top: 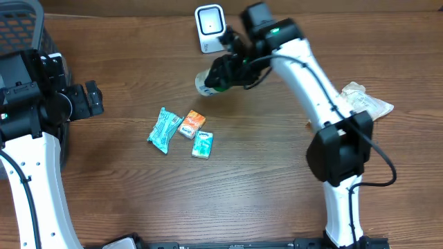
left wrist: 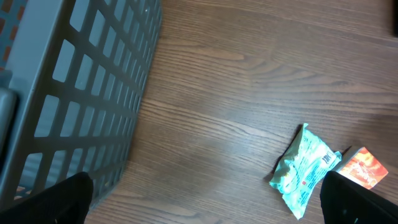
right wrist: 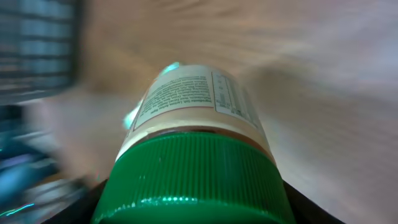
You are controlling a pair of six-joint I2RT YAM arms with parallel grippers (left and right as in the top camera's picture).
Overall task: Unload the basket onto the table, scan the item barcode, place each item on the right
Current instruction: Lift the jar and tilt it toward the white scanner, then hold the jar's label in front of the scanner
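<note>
Brown wooden table (top: 124,194) fills the overhead view, with a grey mesh basket (left wrist: 93,81) at its left edge. Beside the basket, the left gripper (top: 95,98) hangs with its jaws spread wide and nothing between them. A crumpled plastic bag (top: 363,100) lies at the right. The right gripper (top: 220,72) is clamped on a green-capped bottle (right wrist: 199,112), held just in front of the white scanner (top: 210,28) at the far edge. Near the middle lie a teal packet (top: 165,129), an orange packet (top: 192,123) just beside it, and a small green packet (top: 202,144).

Green-capped bottle (right wrist: 193,99), held sideways, near white scanner (top: 210,28)
</note>
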